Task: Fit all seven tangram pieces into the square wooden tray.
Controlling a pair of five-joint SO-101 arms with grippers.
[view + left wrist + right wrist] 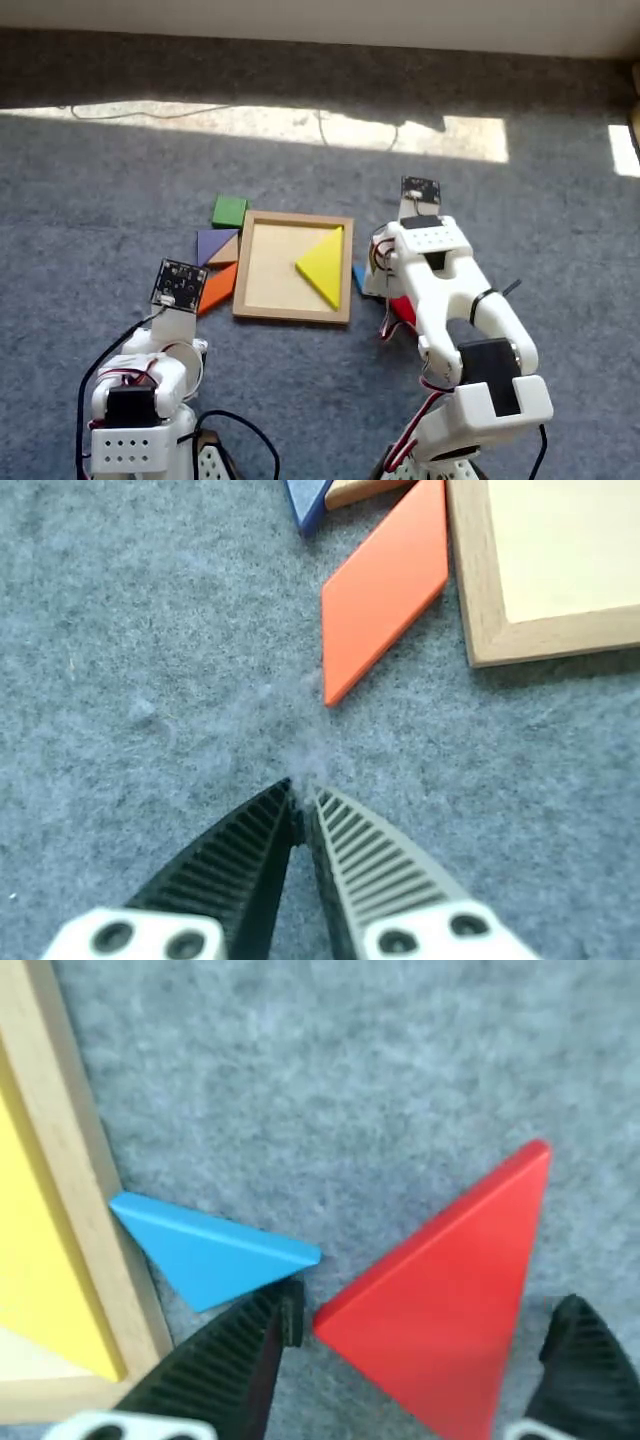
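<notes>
The square wooden tray [293, 313] lies on grey carpet with a yellow triangle [324, 266] inside, against its right side. Left of the tray lie a green square [229, 211], a purple triangle [209, 244], a tan triangle [226, 250] and an orange parallelogram [217, 289]. My left gripper [300, 798] is shut with nothing in it, just short of the orange parallelogram [386, 588]. My right gripper [425, 1330] is open, its fingers on either side of the red triangle [450, 1285]. A blue triangle [207, 1250] lies beside the tray's edge [85, 1190].
Grey carpet surrounds the tray, with empty carpet in front of it between the two arms. The right arm's white body [455, 300] hangs over the spot right of the tray. A sunlit strip [300, 125] and cables cross the carpet at the back.
</notes>
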